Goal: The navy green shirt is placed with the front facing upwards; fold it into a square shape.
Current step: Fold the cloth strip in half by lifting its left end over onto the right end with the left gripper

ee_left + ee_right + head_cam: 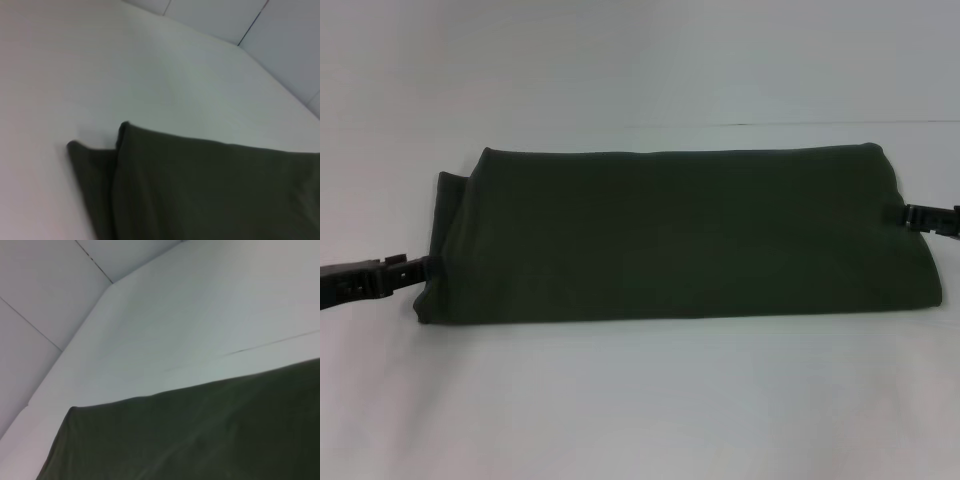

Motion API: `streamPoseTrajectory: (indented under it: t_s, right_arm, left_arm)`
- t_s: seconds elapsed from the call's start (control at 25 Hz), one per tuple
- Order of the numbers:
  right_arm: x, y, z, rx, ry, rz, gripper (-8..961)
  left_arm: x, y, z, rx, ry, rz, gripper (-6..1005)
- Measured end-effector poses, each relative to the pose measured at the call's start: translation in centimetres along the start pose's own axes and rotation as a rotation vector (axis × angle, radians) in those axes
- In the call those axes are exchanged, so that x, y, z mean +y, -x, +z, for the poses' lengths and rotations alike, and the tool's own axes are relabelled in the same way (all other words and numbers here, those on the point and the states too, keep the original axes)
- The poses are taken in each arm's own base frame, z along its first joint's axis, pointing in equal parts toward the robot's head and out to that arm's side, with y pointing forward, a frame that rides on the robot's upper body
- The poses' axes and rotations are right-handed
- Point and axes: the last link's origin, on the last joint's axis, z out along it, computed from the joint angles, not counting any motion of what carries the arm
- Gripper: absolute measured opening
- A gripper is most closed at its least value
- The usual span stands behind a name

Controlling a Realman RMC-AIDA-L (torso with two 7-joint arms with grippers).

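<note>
The left tool (420,266) comes in low from the left edge of the head view and meets the left end of the navy green shirt (670,235), its tip right at the cloth's edge about midway along that short side. Whether its fingers are pinched on the fabric or only touching it cannot be told; the tip is dark against dark cloth.

The shirt lies on the white table (640,400), folded into a long band that runs across the middle of the head view. No lettering shows on the upper face. At the left end an under layer sticks out past the top layer, making a small step, and the left wrist view shows the same step as two offset corners of the shirt (200,190) on the table (125,70). The front long edge is fairly straight; the back edge looks softly rounded.

At the right end the right tool (905,216) reaches in from the right edge of the head view and hovers over the shirt's short side near its middle. How far it is open cannot be told either. The right wrist view shows only the shirt's flat surface and one corner (200,435) on the table (190,315), with pale wall panels beyond the table's far edge.
</note>
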Motion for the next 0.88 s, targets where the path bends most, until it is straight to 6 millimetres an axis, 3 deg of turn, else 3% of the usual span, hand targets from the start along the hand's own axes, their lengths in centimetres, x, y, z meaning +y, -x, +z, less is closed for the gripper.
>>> streamPoseTrajectory:
  t_s: [0.44,0.88]
  right_arm:
    - [0.6,1.0,0.9,-0.001,0.002,-0.026,718]
    - [2.4,-0.3,2.3,0.101,0.088,-0.106,699]
  left_arm:
    - [-1.1,1.9,1.0,-0.054,-0.06,-0.037,646]
    - [-1.3,2.1,1.8,-0.087,-0.086,-0.022,649]
